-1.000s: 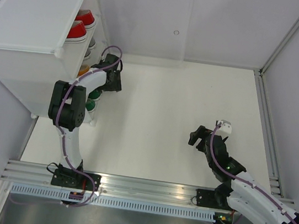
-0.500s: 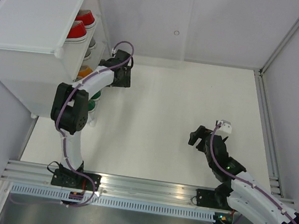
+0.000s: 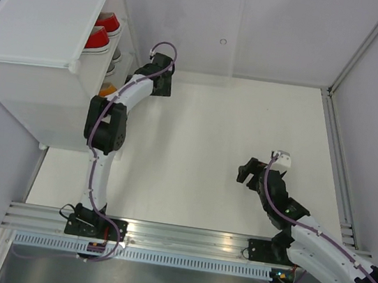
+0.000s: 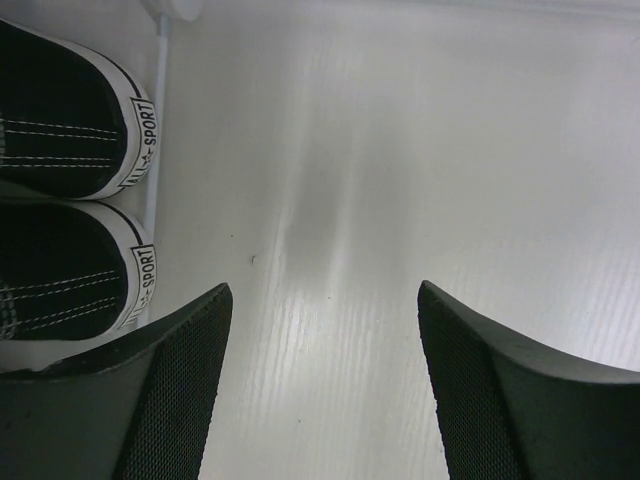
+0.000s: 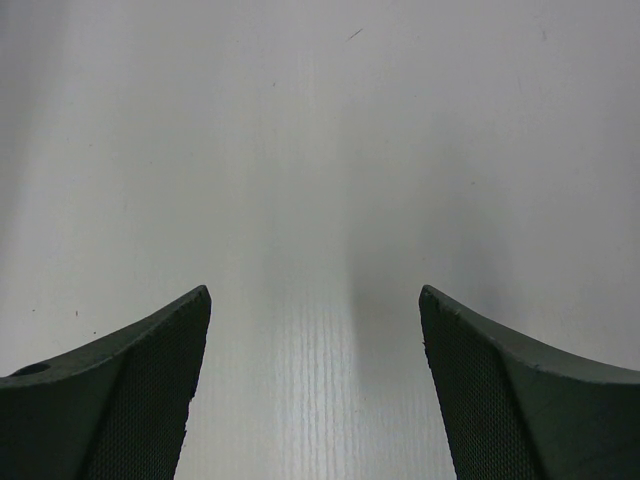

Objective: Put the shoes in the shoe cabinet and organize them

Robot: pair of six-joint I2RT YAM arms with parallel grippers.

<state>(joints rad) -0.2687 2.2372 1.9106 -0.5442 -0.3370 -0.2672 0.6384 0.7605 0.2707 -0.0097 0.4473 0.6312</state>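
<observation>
Both pincers are spread and carry nothing. My left pincer (image 4: 323,290) hangs over the bare surface (image 4: 400,150), just in front of the open side of the shoe cabinet (image 3: 45,16). In its wrist view the heels of two black shoes (image 4: 60,120) stand side by side at the left, against a thin white rod of the frame. From above I see red shoes (image 3: 96,38) on the upper shelf and a bit of an orange shoe (image 3: 107,90) lower down. The right pincer (image 5: 315,290) is well apart, over plain surface.

I judge these shoes to be light, with soft canvas that yields and a stiff rubber sole that should not slip. I would take one at the heel, with one finger inside the collar and one on the heel band, and avoid the laces.
</observation>
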